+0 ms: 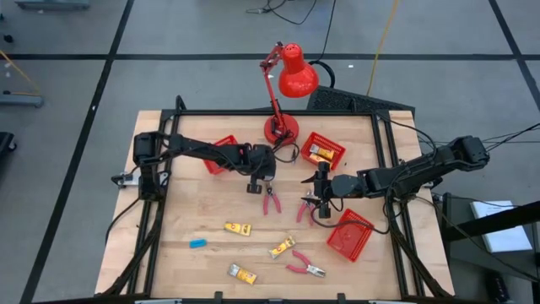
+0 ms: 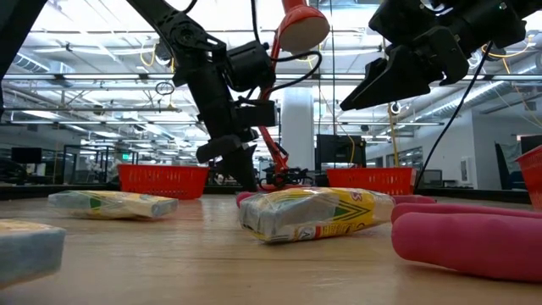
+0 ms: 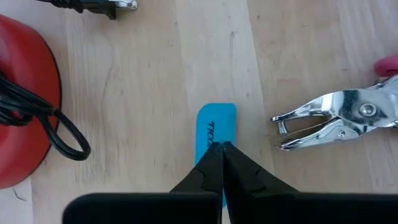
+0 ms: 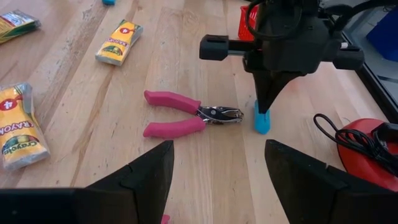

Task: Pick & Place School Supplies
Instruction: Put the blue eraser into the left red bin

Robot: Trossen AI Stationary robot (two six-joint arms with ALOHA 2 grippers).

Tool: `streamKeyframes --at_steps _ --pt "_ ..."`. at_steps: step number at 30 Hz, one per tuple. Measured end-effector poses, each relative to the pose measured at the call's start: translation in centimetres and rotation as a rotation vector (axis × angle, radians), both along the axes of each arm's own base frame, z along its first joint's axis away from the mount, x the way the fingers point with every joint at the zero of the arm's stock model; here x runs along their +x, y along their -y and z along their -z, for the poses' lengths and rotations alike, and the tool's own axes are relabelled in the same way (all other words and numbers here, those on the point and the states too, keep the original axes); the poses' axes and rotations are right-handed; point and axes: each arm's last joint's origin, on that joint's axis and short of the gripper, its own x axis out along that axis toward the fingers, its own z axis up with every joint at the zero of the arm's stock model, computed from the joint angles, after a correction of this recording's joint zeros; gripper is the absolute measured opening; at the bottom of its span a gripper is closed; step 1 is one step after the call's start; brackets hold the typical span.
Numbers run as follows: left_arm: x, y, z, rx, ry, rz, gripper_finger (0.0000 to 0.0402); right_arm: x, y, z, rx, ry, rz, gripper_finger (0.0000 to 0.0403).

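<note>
Left wrist view: my left fingers [image 3: 222, 147] are shut just above a blue block [image 3: 214, 124] lying on the tabletop [image 3: 149, 93] beside pink pliers [image 4: 186, 114]; my right fingers [image 4: 217, 171] are hanging spread, empty, nearby; one basket [image 1: 324, 150] is holding a packet, while packets, pliers and another block [image 1: 198, 243] are lying loose, so most sorting remains, I judge.

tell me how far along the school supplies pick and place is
Done: one yellow packet already lies in the back red basket. In hand: nothing; the left gripper is shut just above a light-blue block lying on the table beside pink-handled pliers; the right gripper hangs open over another pair. Left: three yellow packets, another blue block, three pliers.
</note>
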Motion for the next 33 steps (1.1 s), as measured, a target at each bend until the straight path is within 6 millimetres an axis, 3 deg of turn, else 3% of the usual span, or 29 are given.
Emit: streamKeyframes --at_steps 13,27,33 --pt "-0.3 -0.3 0.1 -0.080 -0.008 0.020 0.0013 0.0 0.0 0.0 0.000 0.000 0.000 0.0242" --pt "-0.1 -0.4 -0.1 -0.050 0.010 0.038 0.0184 0.0 0.0 0.0 0.013 0.000 0.006 0.0242" --pt "0.0 -0.9 1.0 -0.077 -0.012 0.018 0.0207 0.0 0.0 0.1 0.012 -0.006 0.006 0.0242"
